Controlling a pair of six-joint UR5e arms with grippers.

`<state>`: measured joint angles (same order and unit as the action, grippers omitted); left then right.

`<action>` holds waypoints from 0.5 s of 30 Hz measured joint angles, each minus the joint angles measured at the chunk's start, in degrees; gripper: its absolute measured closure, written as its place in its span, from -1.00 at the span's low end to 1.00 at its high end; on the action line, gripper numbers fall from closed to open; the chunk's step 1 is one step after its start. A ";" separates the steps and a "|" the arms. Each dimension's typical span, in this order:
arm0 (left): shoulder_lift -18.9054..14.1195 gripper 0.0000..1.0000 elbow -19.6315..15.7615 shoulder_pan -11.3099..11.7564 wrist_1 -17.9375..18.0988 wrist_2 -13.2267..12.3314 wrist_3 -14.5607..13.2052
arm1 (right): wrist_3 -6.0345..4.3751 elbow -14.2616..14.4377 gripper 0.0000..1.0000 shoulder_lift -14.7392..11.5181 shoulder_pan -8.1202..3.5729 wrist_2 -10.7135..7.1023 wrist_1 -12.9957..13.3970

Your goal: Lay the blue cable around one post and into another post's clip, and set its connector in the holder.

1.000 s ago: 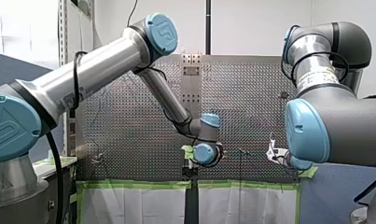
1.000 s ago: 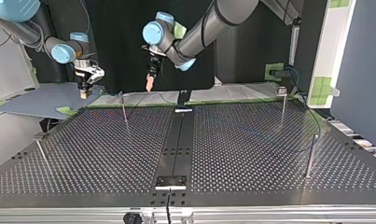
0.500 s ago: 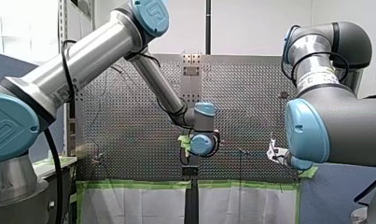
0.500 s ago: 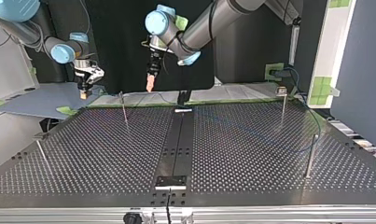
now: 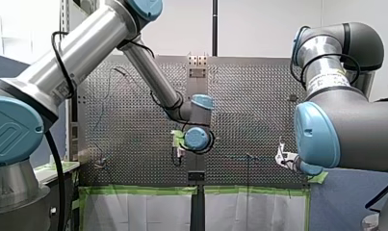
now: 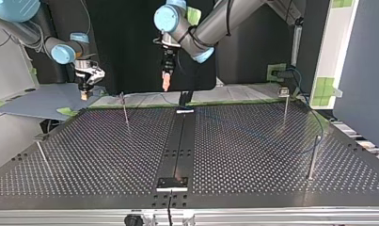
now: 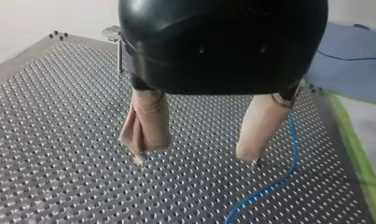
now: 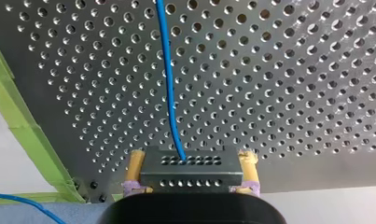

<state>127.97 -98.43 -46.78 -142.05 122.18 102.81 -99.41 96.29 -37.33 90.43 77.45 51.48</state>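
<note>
One connector (image 8: 191,173), lower part hidden, clamped in right end effector (image 8: 192,158).

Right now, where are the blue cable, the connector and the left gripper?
blue cable (image 8: 169,84): right wrist view, mid-strand ahead of the connector.
connector (image 8: 191,171): right wrist view, middle of its dark face.
left gripper (image 7: 193,156): left wrist view, midway between its open jaws.

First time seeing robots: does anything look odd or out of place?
Nothing stands out. The blue cable trails over the table from the connector in my right gripper; my left gripper is open, empty.
</note>
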 joint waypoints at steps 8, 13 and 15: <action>-4.06 -1.00 -4.06 0.72 -2.25 1.28 1.55 | -0.18 0.00 1.00 0.01 -0.08 -0.08 0.11; -6.45 -1.00 -6.46 1.02 -2.28 1.41 2.65 | -0.19 0.00 1.00 0.01 -0.09 -0.09 0.05; -7.27 -1.00 -7.27 1.08 -2.32 1.47 2.79 | -0.19 0.01 1.00 0.01 -0.10 -0.09 0.04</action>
<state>120.70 -105.70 -45.71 -144.37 123.65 105.60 -99.60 96.30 -37.32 90.33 77.35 51.52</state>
